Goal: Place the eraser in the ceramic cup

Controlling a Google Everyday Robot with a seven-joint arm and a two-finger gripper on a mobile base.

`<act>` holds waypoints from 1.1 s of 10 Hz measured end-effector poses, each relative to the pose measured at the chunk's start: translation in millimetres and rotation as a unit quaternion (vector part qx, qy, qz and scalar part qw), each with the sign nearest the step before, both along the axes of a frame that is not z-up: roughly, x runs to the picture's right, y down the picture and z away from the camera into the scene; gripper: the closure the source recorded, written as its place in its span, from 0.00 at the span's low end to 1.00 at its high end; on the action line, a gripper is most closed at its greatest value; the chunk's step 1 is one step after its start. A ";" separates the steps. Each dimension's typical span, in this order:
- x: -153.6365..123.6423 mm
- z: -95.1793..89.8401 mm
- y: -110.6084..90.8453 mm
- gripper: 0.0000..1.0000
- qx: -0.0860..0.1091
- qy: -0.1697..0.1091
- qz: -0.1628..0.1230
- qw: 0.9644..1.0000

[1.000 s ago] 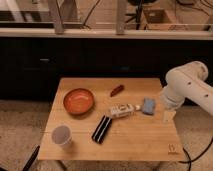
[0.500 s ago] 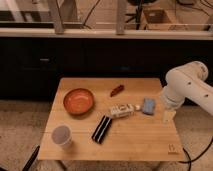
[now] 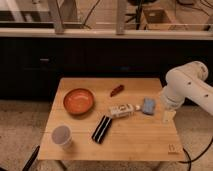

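Two empty, wide-spread fingers point(image 3: 167, 117) hang at the table point(image 3: 135, 147) edge, well apart from the eraser point(image 3: 101, 129).

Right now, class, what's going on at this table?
A white robot arm reaches in from the right, its pincer hanging open and empty near the wooden table's right edge, beside a blue-grey pad. Nothing is being handled yet. The black eraser lies flat mid-table. The white ceramic cup stands apart from it near the front left corner, an orange bowl behind it.
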State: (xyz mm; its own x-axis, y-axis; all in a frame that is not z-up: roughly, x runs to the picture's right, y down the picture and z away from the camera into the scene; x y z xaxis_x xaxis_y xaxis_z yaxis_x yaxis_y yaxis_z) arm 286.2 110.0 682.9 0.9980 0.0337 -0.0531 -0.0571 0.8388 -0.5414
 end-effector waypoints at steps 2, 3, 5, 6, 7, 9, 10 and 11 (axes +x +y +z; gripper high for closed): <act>-1.0 0.4 0.9 0.20 0.000 -0.001 -0.001 1.000; -5.7 3.0 3.1 0.20 0.000 -0.005 -0.008 1.000; -31.9 8.4 6.8 0.20 -0.001 -0.021 -0.023 1.000; -58.5 12.4 8.7 0.20 -0.001 -0.030 -0.034 0.999; -75.8 15.5 10.4 0.20 -0.001 -0.037 -0.043 0.998; -110.1 24.7 17.4 0.20 -0.002 -0.059 -0.072 0.996; -120.2 28.6 19.6 0.20 -0.002 -0.066 -0.080 0.995; -130.3 32.8 22.0 0.20 -0.002 -0.073 -0.087 0.994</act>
State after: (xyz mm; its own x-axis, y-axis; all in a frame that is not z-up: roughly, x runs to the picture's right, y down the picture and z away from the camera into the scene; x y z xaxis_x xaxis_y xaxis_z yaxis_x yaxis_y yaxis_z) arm 155.9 132.0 715.7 0.9858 -0.1407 0.0921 0.1681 0.8265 -0.5373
